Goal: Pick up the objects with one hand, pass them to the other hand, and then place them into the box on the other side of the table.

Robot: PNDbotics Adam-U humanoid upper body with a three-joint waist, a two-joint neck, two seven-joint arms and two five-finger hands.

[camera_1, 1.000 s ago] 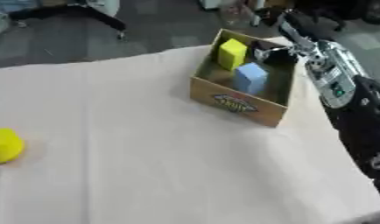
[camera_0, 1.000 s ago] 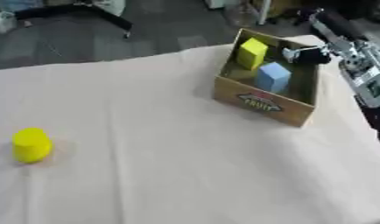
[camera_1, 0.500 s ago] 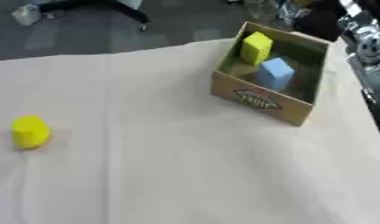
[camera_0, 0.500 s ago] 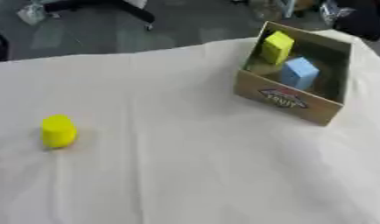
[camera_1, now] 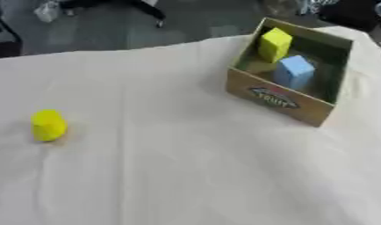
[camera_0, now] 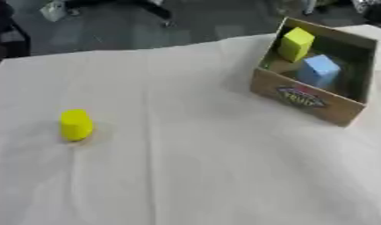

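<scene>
Our right hand, earlier beside the box (camera_0: 305, 99), is still partly in view at the top right edge; fingers unseen. Yellow cylinder (camera_0: 75, 125) stays far left of it.

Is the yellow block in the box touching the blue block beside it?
Cannot tell. In the right eye view the yellow block and the blue block overlap inside the box, with no plain gap or contact.

One printed label only, on the near outer wall of the cardboard box (camera_0: 309, 99) at the right side of the table: an oval emblem with dark and reddish tones. Lettering on it blurred; the word "FRUIT" to be made out. No other text, number or sign on the box's other walls or anywhere else in either view.
</scene>
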